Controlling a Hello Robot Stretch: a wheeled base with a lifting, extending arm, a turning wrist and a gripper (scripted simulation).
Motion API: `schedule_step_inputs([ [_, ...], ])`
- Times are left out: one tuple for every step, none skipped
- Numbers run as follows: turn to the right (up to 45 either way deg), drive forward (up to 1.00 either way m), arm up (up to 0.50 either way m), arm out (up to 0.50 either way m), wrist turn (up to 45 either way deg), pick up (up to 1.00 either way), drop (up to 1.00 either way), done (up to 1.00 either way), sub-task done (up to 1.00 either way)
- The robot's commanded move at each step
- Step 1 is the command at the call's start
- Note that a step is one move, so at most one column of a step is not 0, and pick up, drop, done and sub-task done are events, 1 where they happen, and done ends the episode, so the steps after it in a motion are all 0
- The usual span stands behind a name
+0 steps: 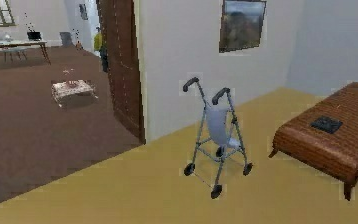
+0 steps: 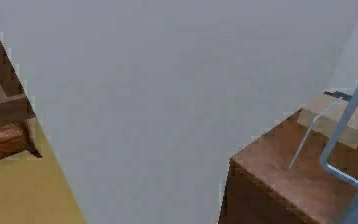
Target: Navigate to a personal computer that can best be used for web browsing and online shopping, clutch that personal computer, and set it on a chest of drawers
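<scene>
Straight ahead in the forward view stands one stroller [image 1: 218, 128]. It is a thin grey metal frame with a pale blue-grey seat panel, two dark curved handles and four small dark wheels, parked on smooth yellow floor [image 1: 107, 190]. Behind it is a plain pale wall [image 1: 177, 60] with one dark-framed picture [image 1: 242, 25] hung high.

At the forward view's right sits one low wooden platform [image 1: 317, 145], brown and streaked along its top, on short legs. One dark flat rectangle [image 1: 327, 124] lies on that top.

At the left, one tall dark wooden door [image 1: 120, 65] stands open onto a second room with matte brown carpet [image 1: 37, 130]. I count two tables there: a small low table [image 1: 74, 90] with a pale top, and a long desk [image 1: 12, 46] against the far wall. One small dark shape [image 1: 34, 36] stands on the desk.

Either dark item could be the computer I am after — at this size I cannot tell which.

In the arm side view I count two wooden pieces against a flat grey wall [image 2: 177, 90]. A dark brown framed piece [image 2: 2, 100] is at the left edge, and a reddish-brown block [image 2: 277, 175] with a sharp corner is at the lower right. Thin grey metal bars [image 2: 336, 135] cross above the block's top.

As for the gripper, I cannot tell its state — spread, pressed together or pinching something.
</scene>
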Motion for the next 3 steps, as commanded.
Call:
schedule_step_inputs([
  [-27.0, 0.0, 0.0, 0.0, 0.0, 0.0, 0.0, 0.0, 0.0],
  [0.0, 0.5, 0.0, 0.0, 0.0, 0.0, 0.0, 0.0, 0.0],
  [-9.0, 0.0, 0.0, 0.0, 0.0, 0.0, 0.0, 0.0, 0.0],
])
